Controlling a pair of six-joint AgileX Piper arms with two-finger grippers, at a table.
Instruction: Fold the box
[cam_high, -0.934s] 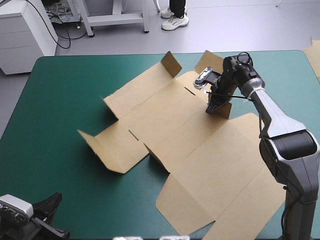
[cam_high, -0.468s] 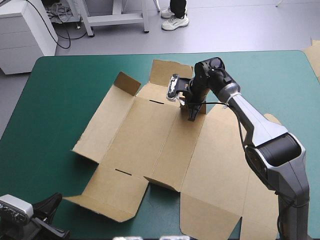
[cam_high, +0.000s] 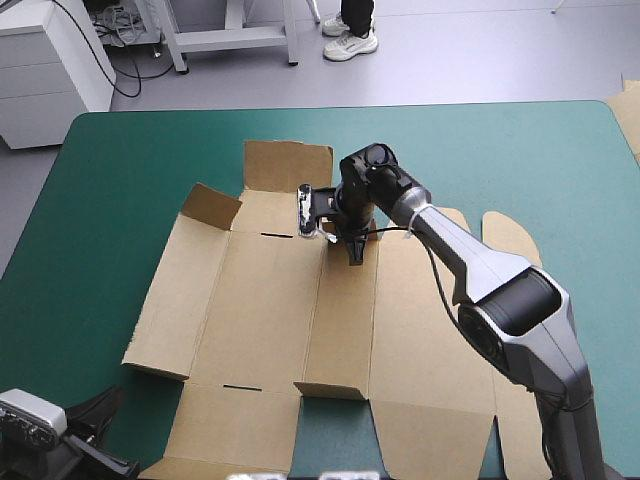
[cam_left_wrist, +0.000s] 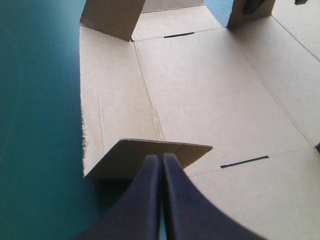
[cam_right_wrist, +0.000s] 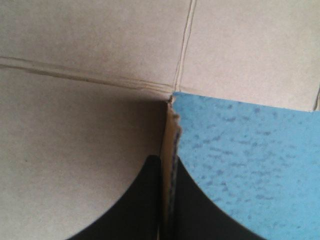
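A teal-green table cover (cam_high: 110, 170) is shown with the box (cam_high: 265, 310), a cut sheet of plain brown board, spread open across its middle. Its creases run roughly from 12 o'clock to 6 o'clock, and its near end is lost from the high view. The long axis is judged to lie along that same line.

The right gripper (cam_high: 353, 252), two broad black fins, is seen reached in from 4 o'clock to the sheet's far middle. Its fingers are drawn all but together on a raised board edge (cam_right_wrist: 171, 132), which is pinched between them in the right wrist view.

The left gripper (cam_left_wrist: 161, 161) is parked at the table's 7 o'clock corner, fingers pressed into one point and nothing held. A small upturned corner flap (cam_left_wrist: 120, 157) of the box stands just ahead of it, at about 12 o'clock from the tips. That flap is judged the nearest work for the left arm, the far walls for the right.

Two thin dark slots (cam_high: 275, 236) are cut in the board. No brand, label or writing can be read.
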